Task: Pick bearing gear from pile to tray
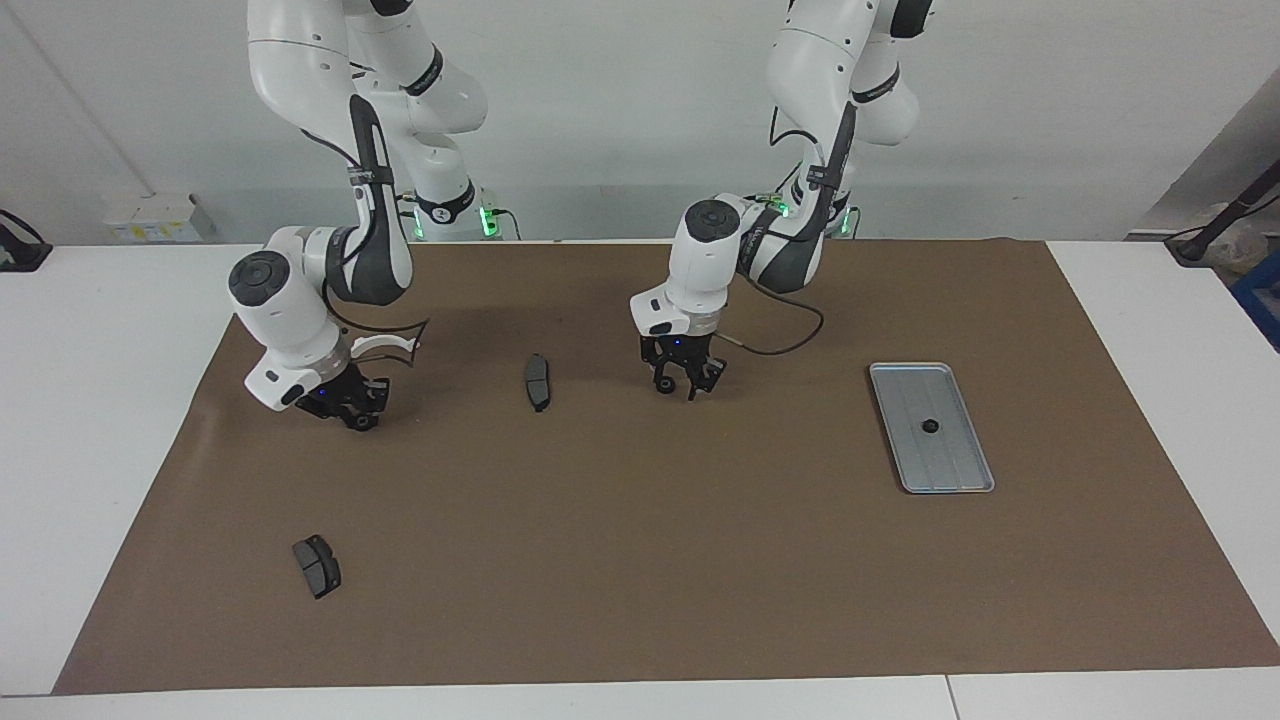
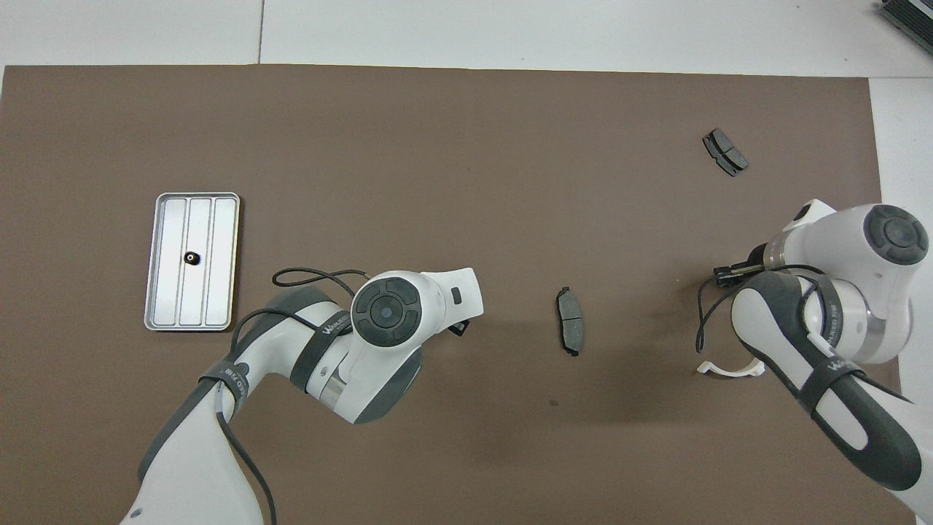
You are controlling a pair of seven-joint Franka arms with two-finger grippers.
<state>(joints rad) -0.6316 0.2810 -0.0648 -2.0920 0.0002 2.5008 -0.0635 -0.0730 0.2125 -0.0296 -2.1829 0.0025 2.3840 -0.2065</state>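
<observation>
Left pincer (image 1: 680, 386) low on table, well apart from tray (image 1: 955, 465); right pincer (image 1: 356, 410) farther from tray, at gear (image 1: 362, 424). Clenched or released: cannot tell for either. Verify centred grip before lifting; carry level to tray, beside delivered gear (image 1: 929, 425).

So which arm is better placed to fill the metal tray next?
Left, probably: the left gripper is down at the brown mat mid-table, with the silvery-grey rectangular metal tray toward its arm's end; the right gripper is at the right arm's end.
</observation>
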